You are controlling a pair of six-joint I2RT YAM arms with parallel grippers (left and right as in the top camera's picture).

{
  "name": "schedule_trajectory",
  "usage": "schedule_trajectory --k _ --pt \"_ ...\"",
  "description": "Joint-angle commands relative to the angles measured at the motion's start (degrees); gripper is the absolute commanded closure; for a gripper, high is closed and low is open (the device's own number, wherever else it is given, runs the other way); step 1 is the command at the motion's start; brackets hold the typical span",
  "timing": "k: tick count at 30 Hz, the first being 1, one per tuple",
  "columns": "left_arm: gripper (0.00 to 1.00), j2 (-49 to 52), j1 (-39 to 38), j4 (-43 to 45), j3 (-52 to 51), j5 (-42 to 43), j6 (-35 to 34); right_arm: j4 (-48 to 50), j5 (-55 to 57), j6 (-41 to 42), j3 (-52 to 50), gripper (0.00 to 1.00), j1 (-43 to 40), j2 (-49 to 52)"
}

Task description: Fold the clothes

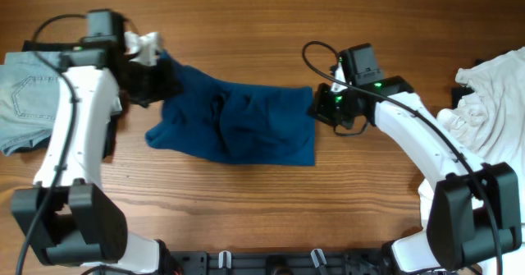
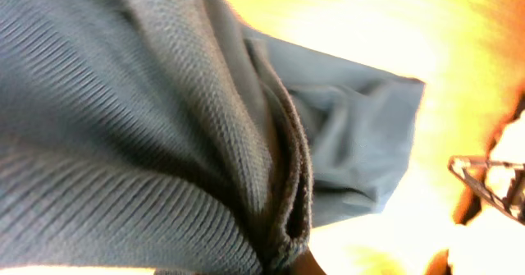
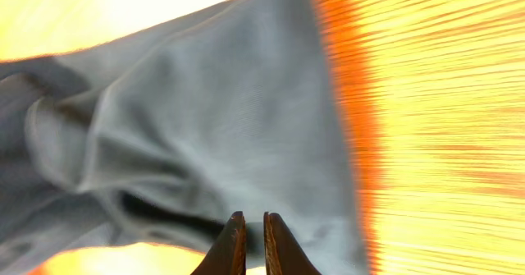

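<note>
The shirt (image 1: 238,119) sits mid-table, dark blue and pretty scrunched, pulled into a rough band between the two arms. Its right edge runs fairly straight, but the middle is all ridges and the lower left corner droops into a loose lump.

The left gripper (image 1: 152,76) is at the shirt's upper left corner. Its wrist view has bare table and the other gripper on the right, and on the left knit with a thick hem fold right up at the lens. The fingers themselves can't be picked out there, but they read as clamped down on that corner. The right gripper (image 1: 318,107) is at the right edge, and its fingers (image 3: 234,246) are pinched nearly together with cloth in view beyond the tips, but it holds nothing and hovers above the cloth.

So the step looks like folding the left side of the shirt over toward the middle. To do it well, the left arm should probably carry its side over evenly, without adding to the ridges. A slight lift first would likely let the drooping corner fall free instead of dragging under.

Denim (image 1: 25,94) lies just beside the left arm and a white garment (image 1: 492,103) piles up at the right side of the table (image 1: 246,20), so there's limited room either way.
</note>
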Motion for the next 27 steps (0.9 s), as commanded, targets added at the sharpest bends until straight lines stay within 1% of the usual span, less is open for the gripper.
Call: schedule_trajectory --k 1,3,5,7,9,15,18,19,21,22,24,25,26,27 --pt "0.96 0.0 -10.3 2.5 0.5 1.4 -4.1 -2.1 9.2 -1.7 0.8 0.88 -2.8 -0.5" --pt "0.96 0.0 -15.2 4.6 0.4 0.5 -4.6 -3.2 11.5 -1.7 0.8 0.87 -4.7 -0.5" --pt "0.96 0.6 -20.9 7.1 0.4 -3.2 -7.4 -4.0 11.8 -1.8 0.8 0.87 -7.1 -0.4" --pt "0.96 1.3 -24.4 8.1 0.3 -6.0 -8.1 -4.1 11.8 -1.8 0.8 0.87 -8.8 -0.4" --pt "0.96 2.7 -28.6 9.2 0.3 -8.5 -11.0 -4.6 11.8 -1.9 0.8 0.87 -10.6 -0.4" --pt "0.96 9.1 -36.3 15.5 0.3 -8.6 -16.3 -5.2 11.8 -3.8 0.8 0.87 -11.7 -0.4" --pt "0.96 12.6 -38.9 20.7 0.3 -8.6 -18.8 -5.2 12.3 -3.9 0.8 0.87 -11.7 -0.4" --pt "0.94 13.7 -39.4 22.1 0.3 -8.6 -19.8 -5.2 12.2 -4.0 0.8 0.86 -11.7 -0.4" --pt "0.92 15.8 -40.3 24.5 0.3 -8.5 -21.6 -5.2 12.2 -4.0 0.8 0.86 -11.7 -0.4" --pt "0.89 17.1 -40.8 26.0 0.3 -8.5 -22.5 -5.3 12.2 -4.0 0.8 0.86 -11.7 -0.4" --pt "0.74 18.5 -41.6 27.6 0.3 -8.5 -23.6 -5.4 12.2 -4.1 0.7 0.86 -11.7 -0.4" --pt "0.6 18.8 -42.0 27.9 0.3 -7.8 -23.6 -5.4 12.2 -4.5 0.7 0.86 -11.7 -0.4" --pt "0.37 18.8 -42.4 27.9 0.3 -7.3 -23.6 -5.5 12.3 -4.7 0.7 0.86 -11.7 -0.4" --pt "0.23 18.7 -42.8 27.8 0.3 -7.2 -23.5 -5.6 12.2 -4.8 0.7 0.86 -11.7 -0.4"
